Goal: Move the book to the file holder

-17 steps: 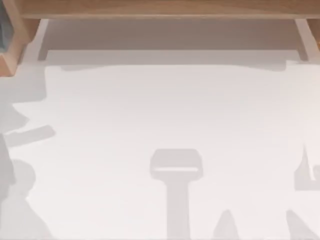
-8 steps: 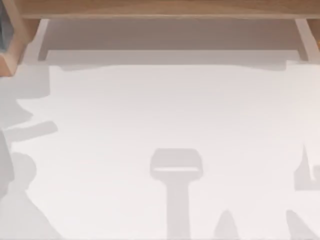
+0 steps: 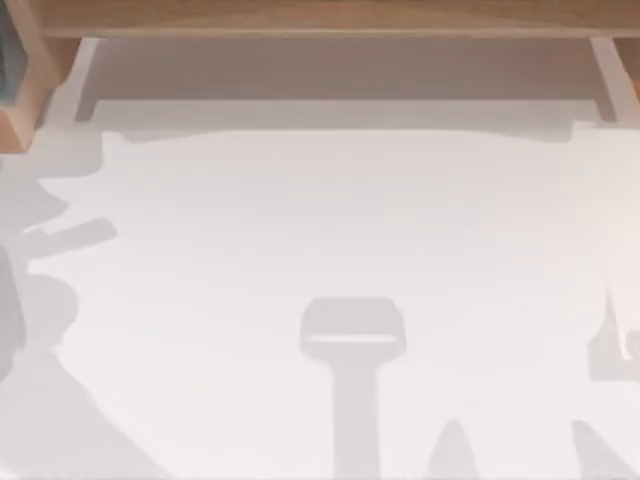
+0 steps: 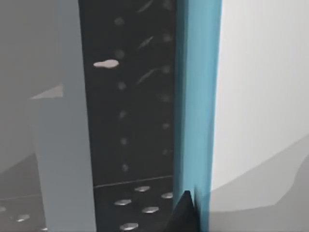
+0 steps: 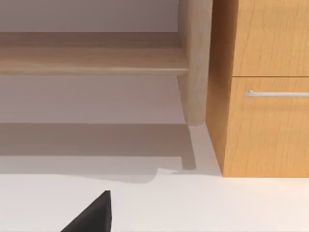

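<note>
1. One arm seems at work: the left, its wrist view facing a blue book [image 4: 198, 96] standing upright against the black perforated file holder [image 4: 130, 121].
2. Judged step: placing or releasing the book there; next, confirm it stands, then back off.
3. Left gripper [image 4: 186, 212] shows one dark tip beside the book; grip cannot be told.
4. Right gripper [image 5: 91, 215] is cut off, parked near a wooden cabinet [image 5: 265, 96].

Table: white top [image 3: 330, 220], crossed by soft grey shadows at the top view's left and near edges.
Shelf: light wooden board [image 3: 320, 18] along the far side.
Cabinet: wood-grain drawer front [image 5: 265, 121] with a metal bar handle [image 5: 276, 93].
Post: rounded wooden upright [image 5: 194, 63] just beside the cabinet.
</note>
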`<move>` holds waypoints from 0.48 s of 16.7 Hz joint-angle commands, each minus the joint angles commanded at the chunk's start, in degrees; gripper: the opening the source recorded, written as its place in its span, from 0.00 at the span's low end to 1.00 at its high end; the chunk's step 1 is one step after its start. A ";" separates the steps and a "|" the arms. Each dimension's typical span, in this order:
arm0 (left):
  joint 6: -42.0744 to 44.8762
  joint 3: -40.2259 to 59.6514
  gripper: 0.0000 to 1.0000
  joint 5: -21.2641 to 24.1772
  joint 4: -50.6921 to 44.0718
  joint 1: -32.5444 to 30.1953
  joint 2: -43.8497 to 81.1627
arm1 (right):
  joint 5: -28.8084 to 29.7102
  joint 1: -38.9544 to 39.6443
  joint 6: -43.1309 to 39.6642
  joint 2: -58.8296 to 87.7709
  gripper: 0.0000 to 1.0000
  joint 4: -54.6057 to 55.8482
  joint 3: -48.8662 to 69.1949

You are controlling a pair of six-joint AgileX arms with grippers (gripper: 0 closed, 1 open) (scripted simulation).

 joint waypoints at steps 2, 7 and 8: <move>0.00 0.00 0.00 0.00 0.00 0.00 0.00 | 0.00 0.00 0.00 0.00 1.00 0.00 0.00; 0.00 0.00 0.38 0.00 0.00 0.00 0.00 | 0.00 0.00 0.00 0.00 1.00 0.00 0.00; 0.00 0.00 0.45 0.00 0.00 0.00 0.00 | 0.00 0.00 0.00 0.00 1.00 0.00 0.00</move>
